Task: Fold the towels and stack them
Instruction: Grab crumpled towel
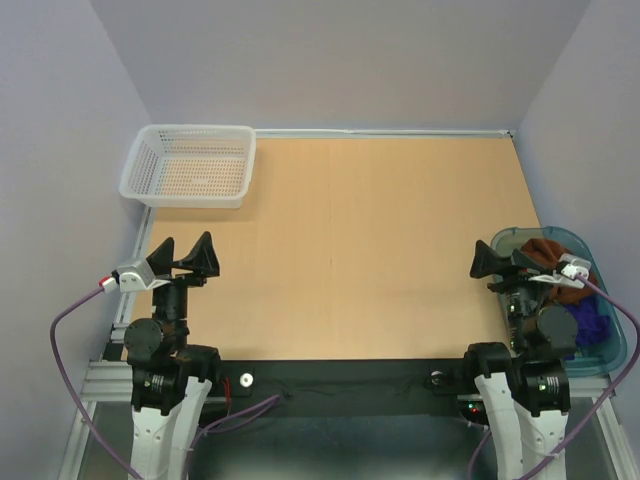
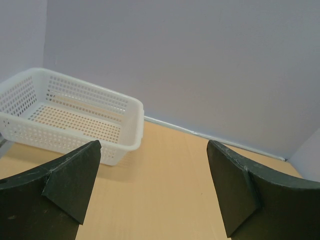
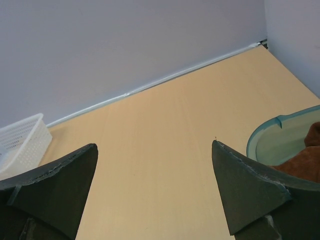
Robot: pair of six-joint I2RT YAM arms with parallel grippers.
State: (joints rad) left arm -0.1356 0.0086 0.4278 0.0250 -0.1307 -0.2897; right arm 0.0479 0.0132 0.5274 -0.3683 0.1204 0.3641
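Left gripper (image 2: 152,145): the jaws are spread wide apart and nothing is held; the fingers (image 2: 65,185) are seen as matt black wedges with pointed tips
Right gripper (image 3: 155,147): the jaws are likewise spread wide with nothing between them; it is poised over the table edge just beside the bin
Brown towel (image 1: 545,250): rust-coloured, soft and nubby, bunched in a heap at the far end of the bin; a corner of it is caught at the right edge of the right wrist view
Purple towel (image 1: 595,322): dark, crumpled, lodged in the near part of the bin, partly hidden behind the right arm
Bin (image 1: 612,352): translucent teal plastic, smooth, with rounded corners; it is set at the table's right edge
Basket (image 1: 185,193): white plastic, rectangular, with walls and floor pierced by a fine grid of holes; it is placed at the far left corner
Table (image 1: 350,220): pale wood-look top, smooth and matt
Cables (image 1: 60,330): purple, looped from each wrist
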